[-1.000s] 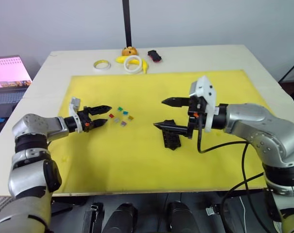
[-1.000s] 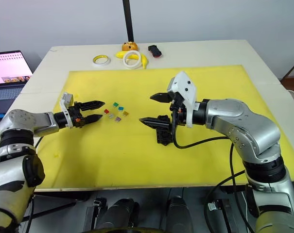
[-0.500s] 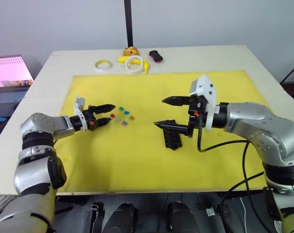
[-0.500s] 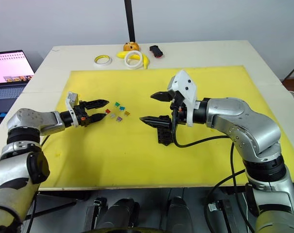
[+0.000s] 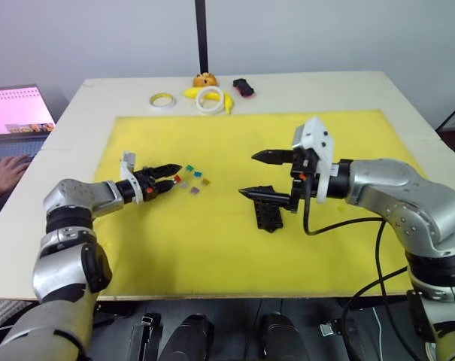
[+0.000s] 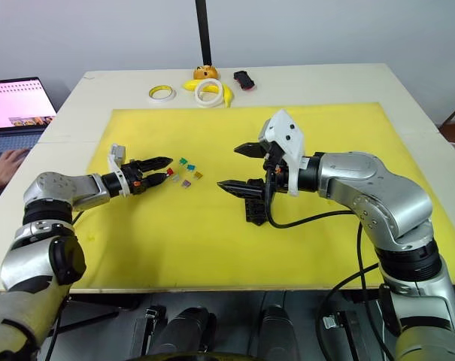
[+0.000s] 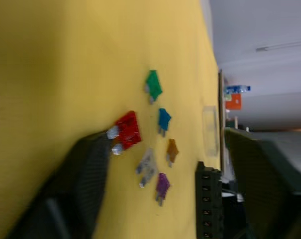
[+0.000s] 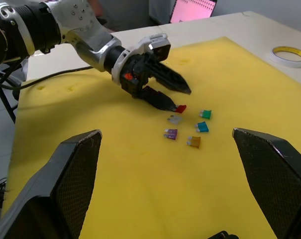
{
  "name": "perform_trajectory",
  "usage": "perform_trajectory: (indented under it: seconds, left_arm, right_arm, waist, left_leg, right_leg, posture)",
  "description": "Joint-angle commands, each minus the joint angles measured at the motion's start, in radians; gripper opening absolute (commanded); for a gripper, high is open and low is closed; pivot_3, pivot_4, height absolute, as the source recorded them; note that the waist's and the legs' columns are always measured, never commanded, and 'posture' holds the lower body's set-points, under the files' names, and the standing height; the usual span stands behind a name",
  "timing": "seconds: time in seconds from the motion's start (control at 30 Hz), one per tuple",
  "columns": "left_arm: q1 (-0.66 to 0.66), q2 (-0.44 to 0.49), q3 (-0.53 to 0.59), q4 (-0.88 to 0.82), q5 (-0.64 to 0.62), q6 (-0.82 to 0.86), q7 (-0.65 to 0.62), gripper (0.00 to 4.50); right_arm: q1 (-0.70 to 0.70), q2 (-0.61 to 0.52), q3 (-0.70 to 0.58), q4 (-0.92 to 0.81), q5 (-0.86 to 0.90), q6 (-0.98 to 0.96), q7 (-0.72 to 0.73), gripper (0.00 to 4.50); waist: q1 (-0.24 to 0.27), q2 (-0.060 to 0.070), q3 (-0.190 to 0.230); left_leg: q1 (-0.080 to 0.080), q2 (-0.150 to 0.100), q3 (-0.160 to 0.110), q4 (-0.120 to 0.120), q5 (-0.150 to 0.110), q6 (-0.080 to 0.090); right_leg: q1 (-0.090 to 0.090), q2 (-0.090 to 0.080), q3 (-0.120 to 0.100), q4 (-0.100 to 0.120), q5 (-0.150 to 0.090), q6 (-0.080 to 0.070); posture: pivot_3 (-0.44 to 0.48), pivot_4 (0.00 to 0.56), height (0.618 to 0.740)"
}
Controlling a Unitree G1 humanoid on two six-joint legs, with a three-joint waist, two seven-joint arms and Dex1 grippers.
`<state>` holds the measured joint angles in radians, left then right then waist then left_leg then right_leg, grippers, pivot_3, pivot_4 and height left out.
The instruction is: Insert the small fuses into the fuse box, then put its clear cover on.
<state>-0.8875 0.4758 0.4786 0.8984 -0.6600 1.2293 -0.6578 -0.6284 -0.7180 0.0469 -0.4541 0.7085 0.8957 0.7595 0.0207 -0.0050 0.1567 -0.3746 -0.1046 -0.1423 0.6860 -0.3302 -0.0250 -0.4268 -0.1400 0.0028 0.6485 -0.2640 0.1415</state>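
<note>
Several small fuses [image 5: 191, 179] lie scattered on the yellow mat [image 5: 212, 248], among them a red fuse [image 7: 128, 130], a green fuse [image 7: 152, 85] and a purple fuse [image 7: 162, 185]. My left gripper [image 5: 174, 175] is open, low over the mat, and the tip of its lower finger touches the red fuse [image 8: 180, 108]. The black fuse box [image 5: 266, 216] lies right of the fuses. My right gripper [image 5: 247, 175] hangs wide open above the box, holding nothing. In the left wrist view a faint clear cover [image 7: 208, 130] lies on the mat beyond the fuses.
At the table's far edge are two tape rings [image 5: 159, 100] [image 5: 210, 98], a banana [image 5: 225, 101] and a black-and-red object [image 5: 243, 87]. A laptop [image 5: 16, 113] sits off the left side, with a person's hand [image 5: 5, 173] on it.
My left gripper has moved right along the mat until its lower fingertip reached the red fuse. A person's hand has appeared at the laptop. The right arm has not moved.
</note>
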Motion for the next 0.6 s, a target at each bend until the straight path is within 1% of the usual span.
perform_trajectory:
  seconds: [0.03,0.3,0.4,0.5,0.53,0.57,0.6]
  left_arm:
    - [0.011,-0.016,-0.021,0.004,0.014,0.003,0.003,2.12]
    - [0.007,-0.01,-0.019,0.014,0.032,-0.008,0.014,2.12]
    - [0.008,-0.012,-0.035,0.01,0.05,-0.025,0.023,2.12]
    - [0.005,-0.024,-0.028,0.043,0.079,-0.093,0.085,1.25]
    - [0.004,-0.022,-0.028,0.05,0.082,-0.099,0.09,0.68]
    - [0.004,-0.02,-0.029,0.053,0.082,-0.1,0.091,0.25]
    - [0.003,-0.013,-0.035,0.054,0.082,-0.096,0.082,0.11]
  right_arm:
    - [-0.003,-0.008,-0.037,-0.016,0.001,-0.015,0.003,4.5]
    - [0.004,-0.022,-0.041,-0.016,-0.005,-0.02,0.016,4.5]
    - [-0.005,-0.023,-0.037,-0.012,-0.01,-0.021,0.021,4.5]
    - [-0.013,-0.024,-0.041,-0.004,-0.01,-0.021,0.031,4.5]
    - [-0.009,-0.025,-0.045,-0.004,-0.007,-0.02,0.034,4.5]
    - [-0.006,-0.025,-0.049,-0.005,-0.005,-0.019,0.036,4.5]
    - [-0.001,-0.033,-0.049,-0.007,-0.005,-0.019,0.045,4.5]
  waist:
    - [-0.005,0.0,0.0]
    - [-0.007,0.0,0.0]
    - [-0.007,0.0,0.0]
    - [-0.006,0.0,0.0]
    - [-0.006,0.0,0.0]
    - [-0.007,0.0,0.0]
    - [-0.007,0.001,-0.001]
  left_leg:
    - [0.0,0.0,0.0,0.0,0.0,0.0]
    - [0.0,0.0,0.0,-0.001,0.0,0.0]
    - [0.0,0.0,0.0,-0.001,0.0,0.0]
    - [0.0,0.0,0.0,-0.001,0.0,0.0]
    - [0.0,0.0,0.0,-0.001,0.0,0.0]
    - [0.001,0.0,0.0,-0.001,0.0,0.0]
    - [0.001,0.0,0.0,-0.001,0.0,0.0]
  right_leg:
    - [0.0,0.0,0.0,0.0,0.0,0.0]
    - [0.0,0.0,0.0,0.0,0.0,0.0]
    - [0.0,0.0,0.0,0.0,0.0,0.0]
    - [0.0,0.0,0.0,0.0,0.0,0.0]
    - [0.0,0.0,0.0,0.0,0.0,0.0]
    - [0.0,0.0,0.0,0.0,0.0,0.0]
    - [0.0,0.0,0.0,0.0,0.0,0.0]
  posture:
    - [0.0,0.15,0.74]
    - [0.0,0.15,0.74]
    - [0.0,0.15,0.74]
    - [0.0,0.15,0.74]
    - [0.0,0.15,0.74]
    - [0.0,0.15,0.74]
    - [0.0,0.15,0.74]
